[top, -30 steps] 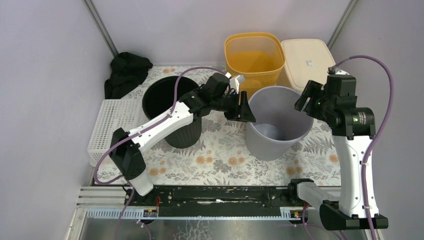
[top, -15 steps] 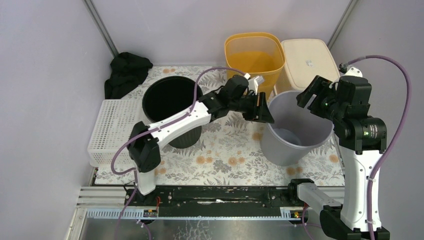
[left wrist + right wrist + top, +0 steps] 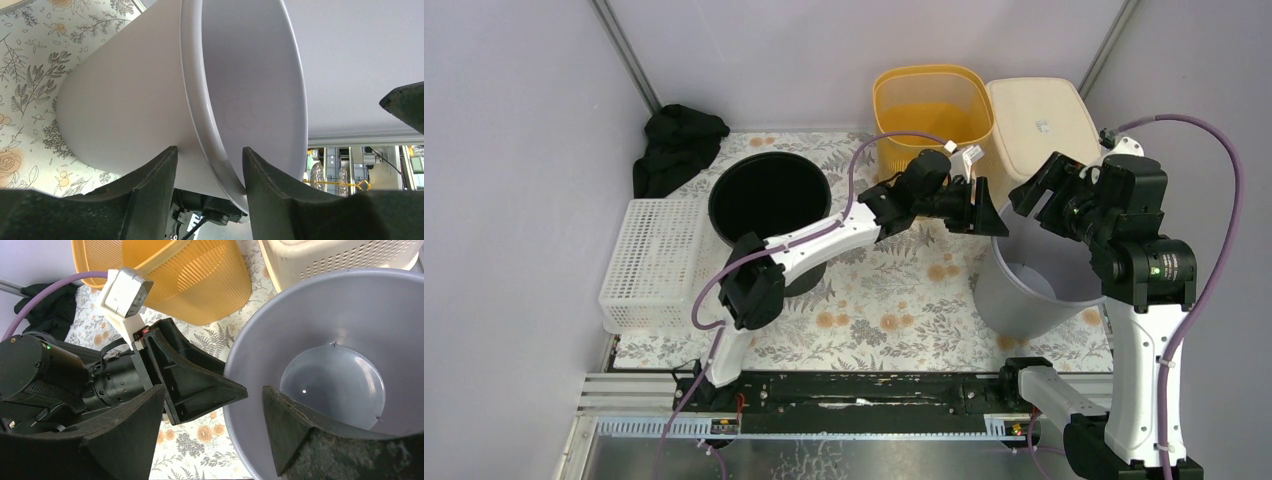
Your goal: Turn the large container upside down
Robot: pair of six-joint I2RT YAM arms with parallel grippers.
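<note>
The large container is a grey bucket (image 3: 1024, 290) standing open side up at the right of the floral cloth, leaning slightly. It also shows in the left wrist view (image 3: 125, 100) and in the right wrist view (image 3: 340, 340). My left gripper (image 3: 986, 215) is open around its left rim, one finger on the outer wall and one inside (image 3: 210, 160). My right gripper (image 3: 1044, 195) is open and empty just above that same rim, close to the left gripper (image 3: 190, 375). Its jaws straddle the rim without touching it (image 3: 214, 405).
An orange basket (image 3: 931, 110) and a cream lidded bin (image 3: 1034, 115) stand right behind the bucket. A black pot (image 3: 769, 200) stands at centre left, a white crate (image 3: 652, 260) at the left edge, and a black cloth (image 3: 679, 140) at back left.
My left gripper has moved to the right with the bucket's rim in it, taking the bucket from the middle toward the right edge. My right arm has risen a little.
</note>
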